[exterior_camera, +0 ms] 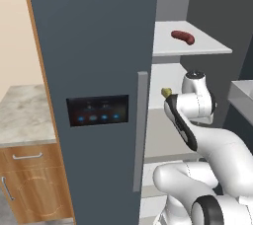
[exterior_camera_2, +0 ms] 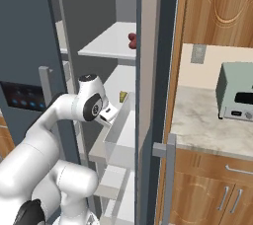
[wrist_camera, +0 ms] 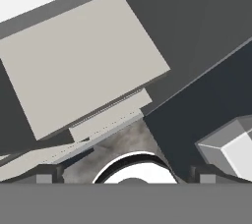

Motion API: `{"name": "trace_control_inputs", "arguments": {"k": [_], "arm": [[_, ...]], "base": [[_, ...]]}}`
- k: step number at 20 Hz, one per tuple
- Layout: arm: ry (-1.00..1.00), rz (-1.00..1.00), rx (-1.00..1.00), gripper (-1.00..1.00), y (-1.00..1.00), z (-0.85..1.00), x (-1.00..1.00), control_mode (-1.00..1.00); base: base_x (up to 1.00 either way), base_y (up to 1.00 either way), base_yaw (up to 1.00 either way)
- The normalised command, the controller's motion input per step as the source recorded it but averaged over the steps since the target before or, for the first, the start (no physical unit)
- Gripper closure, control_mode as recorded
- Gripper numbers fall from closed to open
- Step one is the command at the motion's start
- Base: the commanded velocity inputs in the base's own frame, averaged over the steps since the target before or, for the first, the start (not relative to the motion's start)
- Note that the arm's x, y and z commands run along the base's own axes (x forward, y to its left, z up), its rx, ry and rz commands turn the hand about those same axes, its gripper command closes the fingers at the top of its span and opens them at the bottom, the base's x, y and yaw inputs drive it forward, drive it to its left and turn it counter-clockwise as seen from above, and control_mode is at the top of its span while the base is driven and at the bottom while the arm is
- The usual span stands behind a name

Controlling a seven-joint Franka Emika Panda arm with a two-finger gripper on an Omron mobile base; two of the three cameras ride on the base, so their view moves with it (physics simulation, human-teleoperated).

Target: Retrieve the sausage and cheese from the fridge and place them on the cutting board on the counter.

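Reddish-brown sausage (exterior_camera: pixel 183 36) lies on upper white shelf (exterior_camera: pixel 207 46) inside open fridge (exterior_camera: pixel 94 61); from left base view its long axis runs 10-to-4 o'clock, slightly curved. Pale yellow cheese (exterior_camera: pixel 166 92) sits on next shelf down, at 7 o'clock from sausage, partly hidden behind my arm; can't read its pointing. My end effector (wrist_camera: pixel 125 176) reaches into fridge at cheese level; fingertips (wrist_camera: pixel 44 175) stand wide apart, nothing between. Marbled surface (exterior_camera_2: pixel 207 115) at 3 o'clock in right base view.
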Motion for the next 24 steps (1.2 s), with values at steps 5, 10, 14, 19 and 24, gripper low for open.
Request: {"name": "trace_control_inputs", "arguments": {"k": [5, 10, 14, 19, 24], "arm": [[0.0, 0.0, 0.0, -1.0, 0.0, 0.0, 0.0, -1.0], [0.0, 0.0, 0.0, -1.0, 0.0, -0.01, -0.06, -1.0], [0.0, -0.07, 0.01, -1.0, -0.04, -0.07, 0.18, -1.0], [-0.44, 0.08, -0.02, -1.0, 0.0, 0.35, 0.31, -1.0], [-0.43, 0.24, -0.12, -1.0, 0.0, 0.41, 0.35, -1.0]], "base": [[0.0, 0.0, 0.0], [0.0, 0.0, 0.0], [0.0, 0.0, 0.0], [0.0, 0.0, 0.0], [0.0, 0.0, 0.0]]}}
